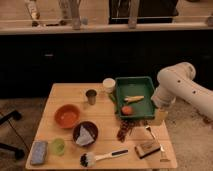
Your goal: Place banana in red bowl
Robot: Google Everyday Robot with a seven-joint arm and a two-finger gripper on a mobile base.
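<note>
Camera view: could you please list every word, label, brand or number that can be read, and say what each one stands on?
No text can be read.
Green tray, banana, red bowl, white cup: no print shows.
Bottles on the back counter: any labels are too blurred to read.
Pincer, hanging at the table's right edge beside the tray: no marking shows.

The arm (184, 86) was white, made of thick, smooth, rounded segments with a bulbous elbow. Its gripper (160, 117), a pale yellowish-tan piece, hung just beside the green tray (132, 79).
</note>
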